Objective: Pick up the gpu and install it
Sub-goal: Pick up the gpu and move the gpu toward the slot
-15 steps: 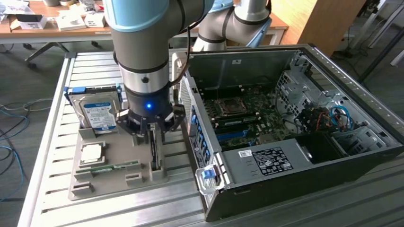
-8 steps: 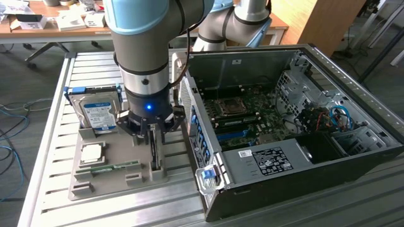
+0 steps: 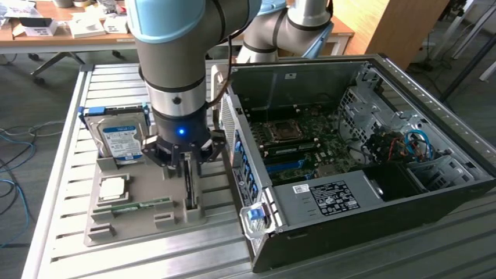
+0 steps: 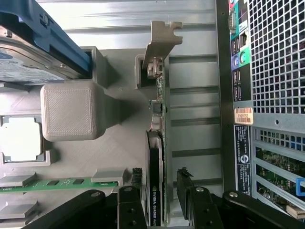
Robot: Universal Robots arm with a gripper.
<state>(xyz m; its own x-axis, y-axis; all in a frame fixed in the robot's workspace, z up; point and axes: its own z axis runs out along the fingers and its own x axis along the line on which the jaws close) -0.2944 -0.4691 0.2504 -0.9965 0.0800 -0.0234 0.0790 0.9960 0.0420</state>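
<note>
Hovering directly over the gpu (image 3: 190, 195), the gripper (image 3: 188, 164) points straight down from the arm, jaws part open and holding nothing. The gpu stands on its long edge in a slot of the grey tray (image 3: 136, 225), on the side of the tray nearest the computer case (image 3: 434, 116), just beside the case wall but apart from it. From the wrist view the card (image 4: 155, 152) is seen edge-on as a thin dark strip, with the gripper (image 4: 160, 174) straddling it. One of the fingers (image 4: 137, 193) is on the tray side, the other is on the case side, and a sliver of gap shows on each side, so no clamp yet as far as I can judge. The card's long axis runs parallel to the case's side wall and crosswise to the line between the fingers, which is the relation a pinch across its thin faces needs. The metal bracket (image 4: 162, 43) end sits past the fingers, at the tray end level with the hard drive (image 3: 120, 139). Also on the tray: a CPU (image 3: 112, 187) and a green memory stick (image 3: 143, 204), both well clear on the exterior view's left. The motherboard (image 3: 302, 139) is exposed inside the open case; the card is not installed.
</note>
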